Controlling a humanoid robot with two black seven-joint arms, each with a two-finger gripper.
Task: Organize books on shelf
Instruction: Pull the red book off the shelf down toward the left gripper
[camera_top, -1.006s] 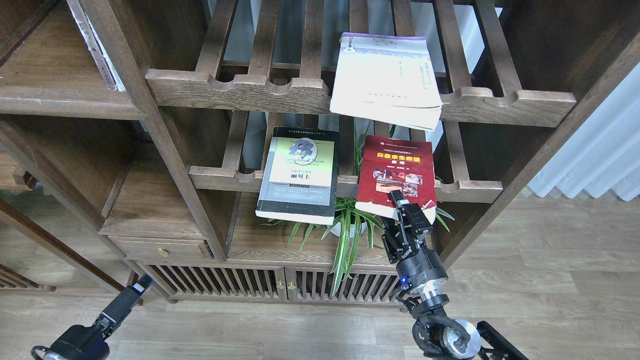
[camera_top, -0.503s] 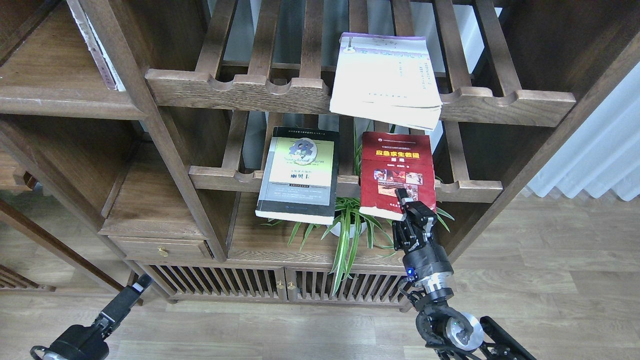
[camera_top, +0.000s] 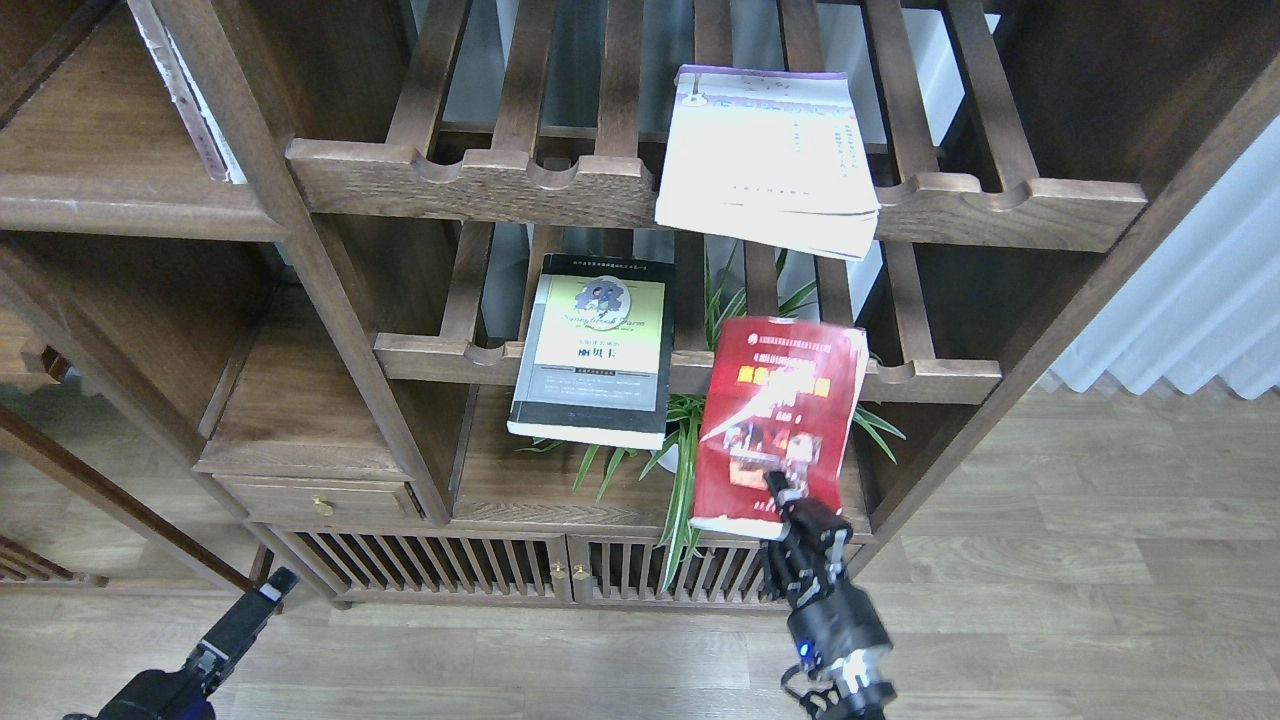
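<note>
Two books lie on the racks: grey and cream. Right gripper clamps the blurred red book, apparently off the rack. Left gripper: empty, whether open or closed unclear

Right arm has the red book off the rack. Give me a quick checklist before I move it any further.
1. Grip: right gripper shut on the red book at its lower edge: ok.
2. Book clear of the lower rack: ok, pulled out in front.
3. Book steady: cannot tell, cover is blurred.
4. Plant leaves behind the book, clearance: cannot tell.
5. Grey book and white book overhang their racks: not ok.
6. Left gripper low, away from shelves: ok.
</note>
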